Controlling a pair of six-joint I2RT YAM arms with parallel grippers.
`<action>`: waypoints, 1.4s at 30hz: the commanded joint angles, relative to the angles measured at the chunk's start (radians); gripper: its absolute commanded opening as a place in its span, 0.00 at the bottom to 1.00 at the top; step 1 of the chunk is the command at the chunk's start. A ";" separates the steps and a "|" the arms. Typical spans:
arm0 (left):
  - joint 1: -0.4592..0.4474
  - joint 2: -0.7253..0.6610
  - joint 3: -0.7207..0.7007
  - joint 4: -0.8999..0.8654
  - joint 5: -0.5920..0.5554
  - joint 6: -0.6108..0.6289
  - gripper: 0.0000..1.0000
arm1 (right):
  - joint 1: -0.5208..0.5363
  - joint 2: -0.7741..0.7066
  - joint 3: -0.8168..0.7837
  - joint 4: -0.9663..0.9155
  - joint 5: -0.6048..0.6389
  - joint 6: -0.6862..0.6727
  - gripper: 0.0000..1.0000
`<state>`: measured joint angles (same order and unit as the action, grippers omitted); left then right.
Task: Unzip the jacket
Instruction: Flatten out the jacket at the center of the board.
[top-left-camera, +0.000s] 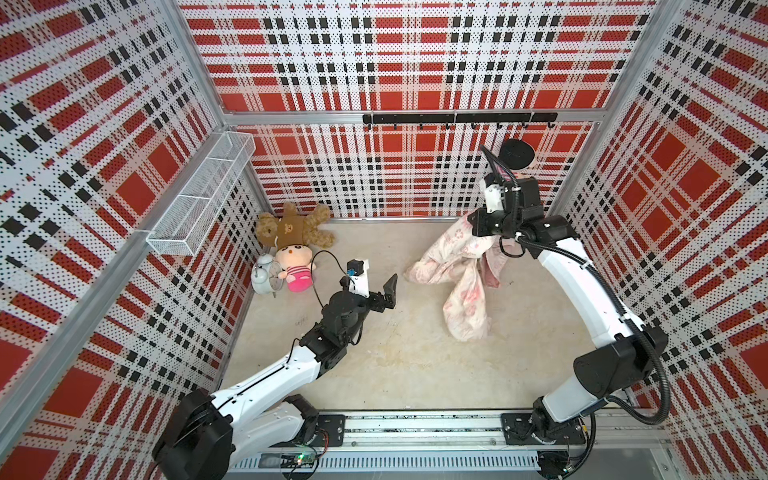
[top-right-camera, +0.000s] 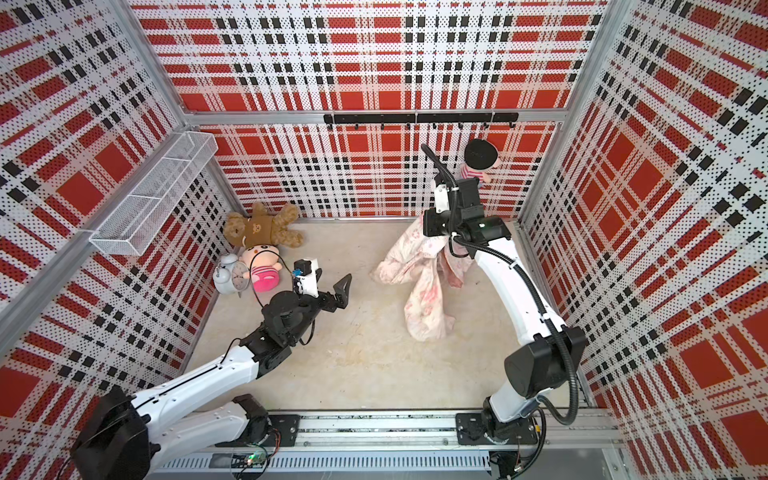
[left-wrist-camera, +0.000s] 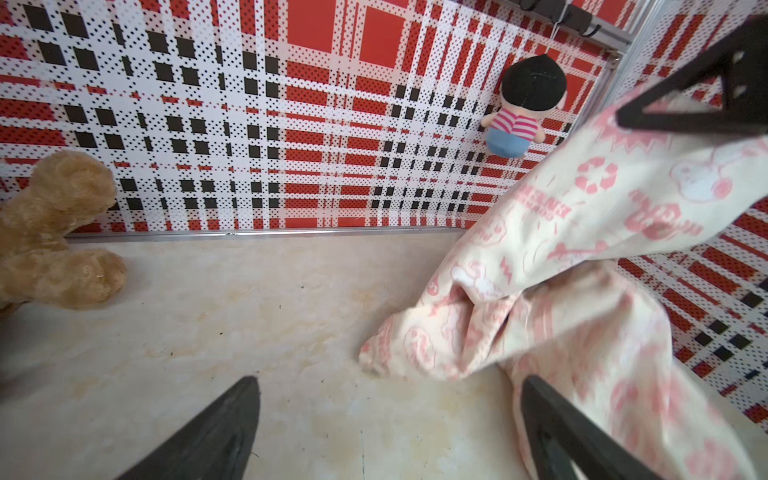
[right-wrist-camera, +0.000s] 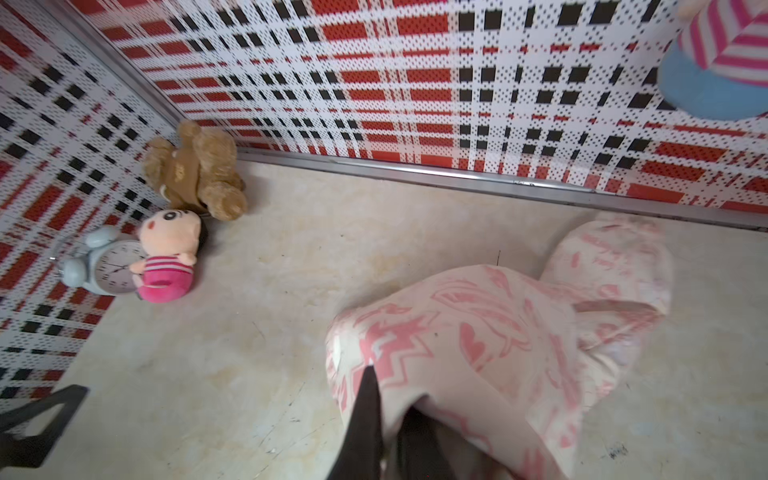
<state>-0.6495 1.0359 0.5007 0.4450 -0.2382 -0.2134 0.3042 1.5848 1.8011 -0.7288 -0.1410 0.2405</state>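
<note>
In a top view, the left end effector (top-left-camera: 390, 294), spread and empty, faces the jacket (top-left-camera: 451, 259) near its 9 o'clock, draped 12 to 6 o'clock down to the desk (top-left-camera: 395, 365) from the right end effector (right-wrist-camera: 388, 430), clenched on its top fabric.

Bright, even, diffuse light throughout, seemingly from above; no hard glare; shadows soft and short. In both top views focus is crisp; plaid walls (top-left-camera: 104, 166) bow outward toward the frame edges, wide-lens distortion; surface (top-left-camera: 415, 353) pale and evenly lit. Left wrist view: jacket (left-wrist-camera: 582, 232) smeared, slogans unreadable; left pincer (left-wrist-camera: 388, 386) close to the lens, its fingers (left-wrist-camera: 208, 436) soft-edged; teddy bear (left-wrist-camera: 54, 232) casts a dim shadow. Right wrist view: soft all over; wall pattern streaked; mild sheen on the rail (right-wrist-camera: 457, 178) at the wall's foot.
</note>
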 joint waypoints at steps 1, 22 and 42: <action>-0.005 -0.051 -0.039 0.064 0.053 0.001 0.98 | -0.014 -0.081 0.104 -0.045 -0.031 0.028 0.00; -0.129 -0.010 -0.063 0.028 0.067 -0.080 0.99 | -0.142 0.171 0.134 -0.179 0.180 -0.035 0.00; -0.177 0.017 -0.088 0.126 -0.151 -0.261 1.00 | 0.044 -0.332 -0.668 0.305 -0.002 -0.506 1.00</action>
<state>-0.8597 1.1599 0.4488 0.5110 -0.2871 -0.4145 0.2985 1.2827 1.2385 -0.5644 -0.0830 -0.0666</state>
